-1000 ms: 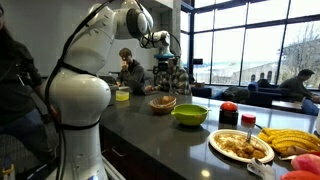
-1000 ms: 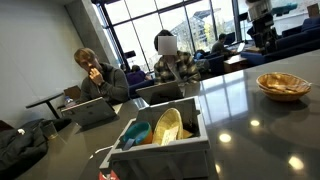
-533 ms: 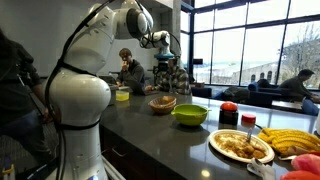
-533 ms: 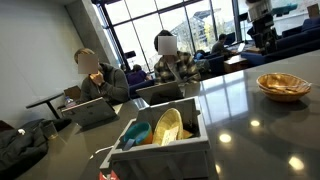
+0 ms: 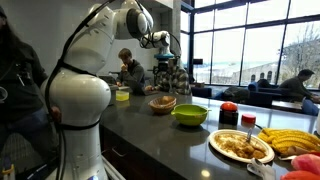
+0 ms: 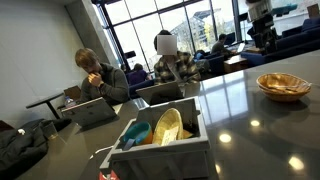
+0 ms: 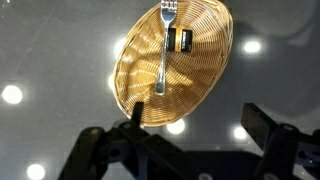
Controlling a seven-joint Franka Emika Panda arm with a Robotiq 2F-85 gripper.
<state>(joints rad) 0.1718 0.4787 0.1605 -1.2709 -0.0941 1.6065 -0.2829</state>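
Black and spread wide, my pincer grips nothing; in the wrist view its two fingers come in from the lower edge, with bare air between them. Straight below me, well apart from the fingertips, lies a shallow oval wicker basket on the glossy dark grey countertop. A metal fork lies lengthwise along the basket's middle, tines toward the far end, and just beside it, touching or nearly so, sits a small dark item with a yellow band; what it is I cannot tell. In both exterior views I hang high over that basket, my pincer pointing downward. Near the basket on the counter stands a green bowl, then a dark container with a red lid, a plate of food and a bunch of bananas. At the counter's other end, in an exterior view, a grey caddy holds a yellow plate standing on edge. Beyond the counter, people sit at tables by the tall windows.
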